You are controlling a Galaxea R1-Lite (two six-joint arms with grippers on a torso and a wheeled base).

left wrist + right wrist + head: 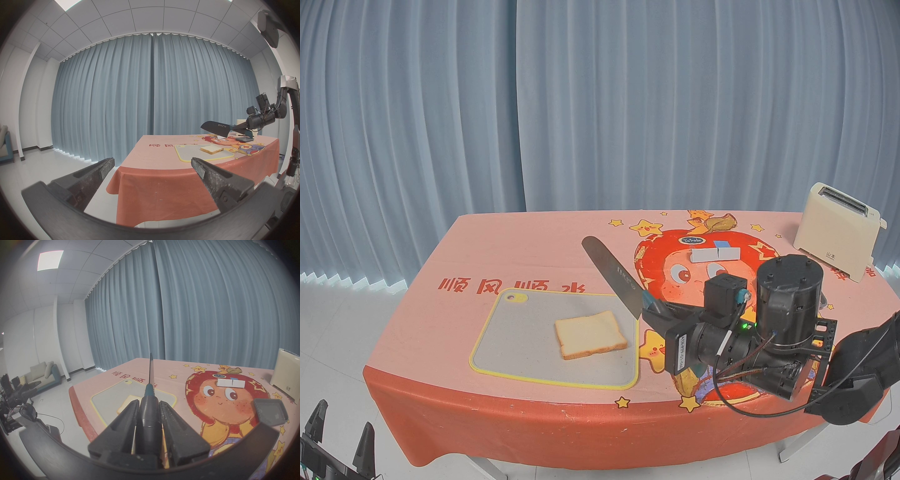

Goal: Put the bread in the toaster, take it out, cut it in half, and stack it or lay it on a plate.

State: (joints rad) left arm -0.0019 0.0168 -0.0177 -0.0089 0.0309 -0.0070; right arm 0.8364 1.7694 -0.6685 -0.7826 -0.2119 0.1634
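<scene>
My right gripper (148, 405) clamps the knife (611, 274) by its dark handle | broad grey blade near the square bread (590, 334) | my left gripper (153, 161) gapes

Red characters (511, 287) on the tablecloth (487, 250)

Cream toaster (837, 231); yellow-rimmed grey board (519, 337); orange cartoon tablecloth (506, 250).

right arm (789, 300): black cylindrical wrist joint, ring of screws (780, 263), looped black cables (737, 403), green light (745, 325). left gripper (152, 162): dark grey tapered fingers (218, 181), screw heads.
</scene>
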